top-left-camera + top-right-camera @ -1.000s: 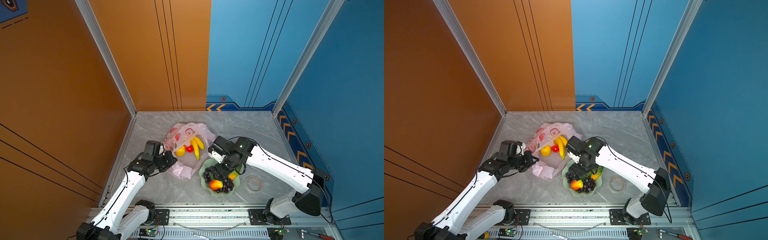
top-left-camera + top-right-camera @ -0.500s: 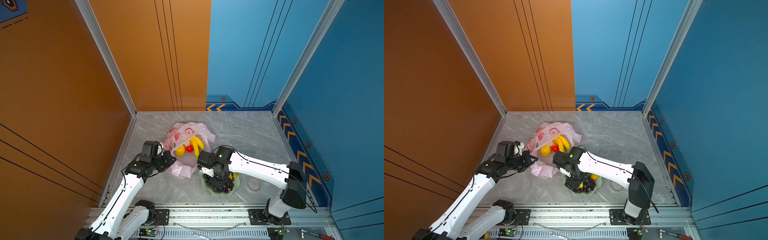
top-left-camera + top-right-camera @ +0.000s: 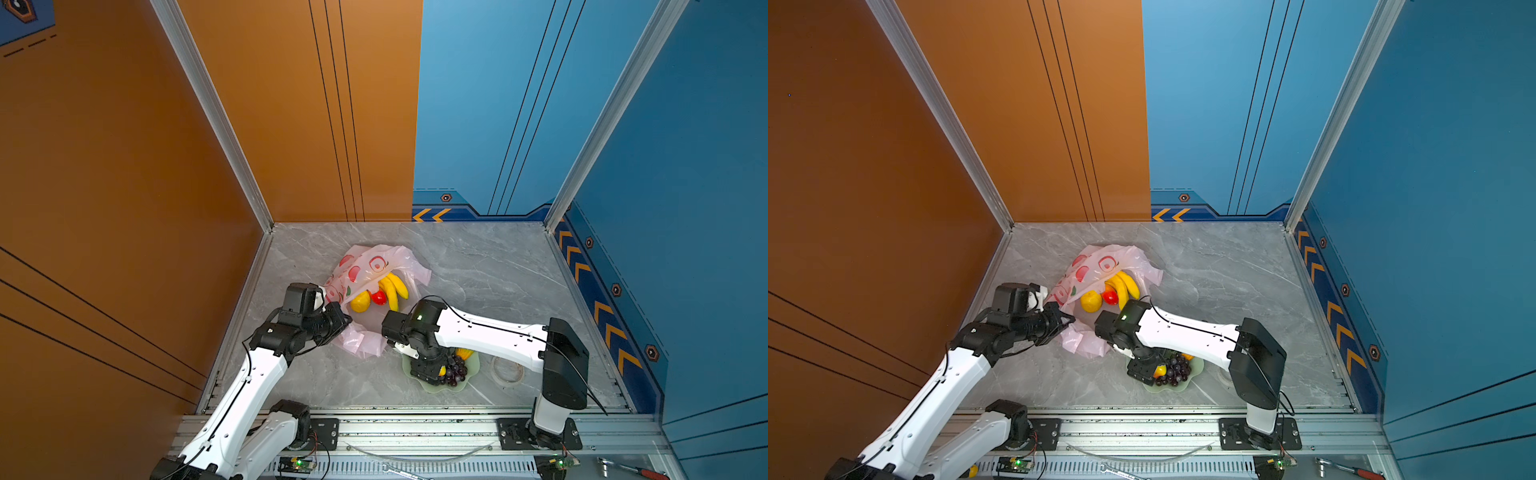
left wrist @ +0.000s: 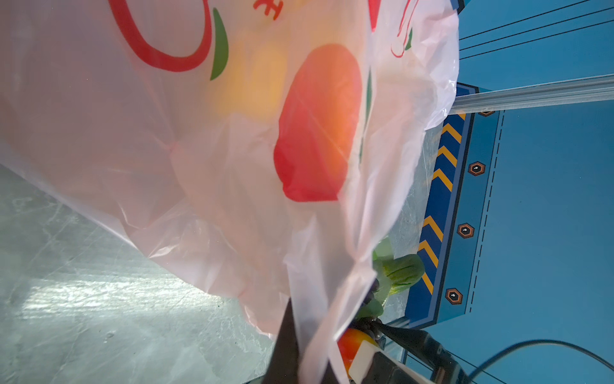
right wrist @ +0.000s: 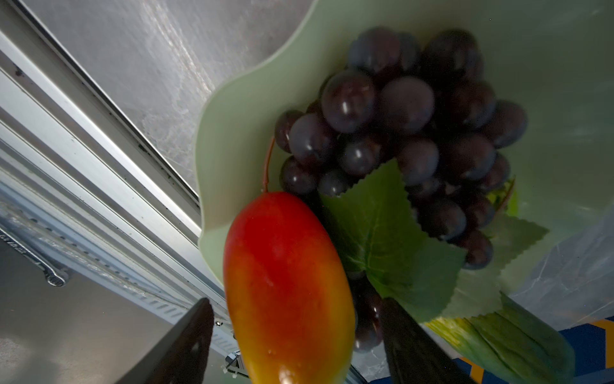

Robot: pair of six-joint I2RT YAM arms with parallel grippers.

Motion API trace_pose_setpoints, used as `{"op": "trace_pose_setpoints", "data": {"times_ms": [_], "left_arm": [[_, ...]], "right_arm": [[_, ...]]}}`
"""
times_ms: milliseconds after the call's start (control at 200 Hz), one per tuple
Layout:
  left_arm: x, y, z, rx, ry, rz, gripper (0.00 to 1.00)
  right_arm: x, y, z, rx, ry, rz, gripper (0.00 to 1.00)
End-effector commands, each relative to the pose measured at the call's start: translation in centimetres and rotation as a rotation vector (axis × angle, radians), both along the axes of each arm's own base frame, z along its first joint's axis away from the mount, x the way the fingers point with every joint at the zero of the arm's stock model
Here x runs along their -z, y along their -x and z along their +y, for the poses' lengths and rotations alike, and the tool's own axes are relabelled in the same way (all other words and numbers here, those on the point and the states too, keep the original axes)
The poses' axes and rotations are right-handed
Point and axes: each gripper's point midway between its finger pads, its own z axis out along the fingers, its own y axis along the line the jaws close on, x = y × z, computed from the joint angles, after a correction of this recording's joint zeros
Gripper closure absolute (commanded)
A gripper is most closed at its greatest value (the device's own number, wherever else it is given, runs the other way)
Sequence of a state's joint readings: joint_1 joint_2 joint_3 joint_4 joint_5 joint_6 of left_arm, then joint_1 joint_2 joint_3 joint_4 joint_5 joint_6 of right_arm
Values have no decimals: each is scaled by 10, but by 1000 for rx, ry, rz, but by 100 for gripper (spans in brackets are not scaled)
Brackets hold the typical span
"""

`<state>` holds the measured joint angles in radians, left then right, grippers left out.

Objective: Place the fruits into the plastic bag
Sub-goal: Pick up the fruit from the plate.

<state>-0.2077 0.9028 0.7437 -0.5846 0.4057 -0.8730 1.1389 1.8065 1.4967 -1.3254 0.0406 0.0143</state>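
The pale-pink plastic bag (image 3: 370,266) (image 3: 1100,262) lies open on the grey floor. Inside it are a banana bunch (image 3: 395,284), a lemon (image 3: 360,301) and a small red fruit (image 3: 378,297). My left gripper (image 3: 347,320) (image 4: 305,359) is shut on the bag's near edge and holds it lifted. On the pale green plate (image 3: 473,365) (image 5: 239,99) lie purple grapes (image 5: 415,126), a red-yellow mango (image 5: 289,282) and a green oblong fruit (image 5: 498,345). My right gripper (image 3: 428,374) (image 5: 299,345) is down over the plate, open, its fingers on either side of the mango with a gap on one side.
A clear tape roll (image 3: 508,371) lies just right of the plate. Orange and blue walls close the floor on three sides. A metal rail (image 3: 415,419) runs along the front edge, close to the plate.
My right arm has swung in and dropped onto the plate, and its fingers now straddle the mango and stand slightly narrower. My left gripper keeps holding the bag edge in place.
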Motion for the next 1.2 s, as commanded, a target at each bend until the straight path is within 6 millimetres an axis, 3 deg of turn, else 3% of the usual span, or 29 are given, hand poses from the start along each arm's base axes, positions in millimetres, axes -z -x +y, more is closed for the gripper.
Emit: {"op": "trace_pose_setpoints", "data": {"times_ms": [0, 421, 826, 1197], "left_arm": [[8, 6, 3, -9, 1, 32, 100], [10, 9, 6, -28, 7, 32, 100], [10, 9, 5, -29, 11, 34, 100], [9, 7, 5, -28, 14, 30, 100]], "right_arm": [[-1, -3, -2, -37, 39, -30, 25], [0, -6, 0, -41, 53, -50, 46], [-18, -9, -3, -14, 18, -79, 47], [-48, -22, -11, 117, -93, -79, 47]]}}
